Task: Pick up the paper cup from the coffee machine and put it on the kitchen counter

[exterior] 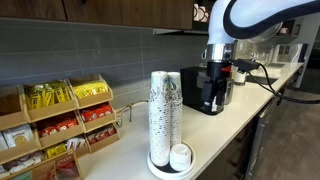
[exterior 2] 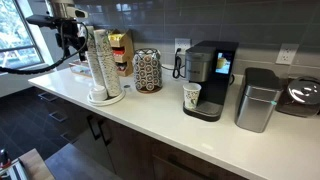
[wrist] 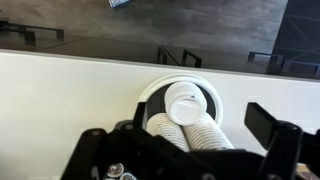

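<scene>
The paper cup [exterior 2: 192, 97] stands upright inside the coffee machine [exterior 2: 210, 70] on its drip tray. The machine is black and boxy and also shows in an exterior view [exterior: 203, 90]. Both rest on the cream-white kitchen counter [exterior 2: 150, 122], seen also in an exterior view [exterior: 245, 118] and in the wrist view [wrist: 60, 90]. My gripper [exterior 2: 70, 42] is open and empty. It hangs at about the height of the cup-stack tops, on their room side, well away from the machine. It also shows in an exterior view [exterior: 218, 65] and in the wrist view [wrist: 178, 122].
Tall stacks of white-and-green cups [exterior: 165, 110] [exterior 2: 100, 60] [wrist: 195, 132] stand in a round holder with a stack of white cup [exterior: 180, 156] [wrist: 186, 104] lids. A snack rack [exterior: 60, 120] [exterior 2: 120, 48], a patterned canister [exterior 2: 147, 70] and a silver bin [exterior 2: 258, 100] stand along the wall.
</scene>
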{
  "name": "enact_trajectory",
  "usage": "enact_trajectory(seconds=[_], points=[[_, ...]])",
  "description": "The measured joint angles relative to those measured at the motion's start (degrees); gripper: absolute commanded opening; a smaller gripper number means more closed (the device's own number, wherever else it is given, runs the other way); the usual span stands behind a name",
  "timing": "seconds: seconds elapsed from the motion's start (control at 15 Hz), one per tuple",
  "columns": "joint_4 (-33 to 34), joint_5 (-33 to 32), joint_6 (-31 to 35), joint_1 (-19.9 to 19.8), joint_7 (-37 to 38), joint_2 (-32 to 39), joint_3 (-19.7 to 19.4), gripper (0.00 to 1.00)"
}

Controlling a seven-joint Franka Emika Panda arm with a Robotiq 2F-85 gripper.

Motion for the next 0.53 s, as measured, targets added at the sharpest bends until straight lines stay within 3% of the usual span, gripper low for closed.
enact_trajectory(seconds=[0.53], points=[[0.03,0.04,0.09,-0.36,1.18,0.14,-0.03,1.00]])
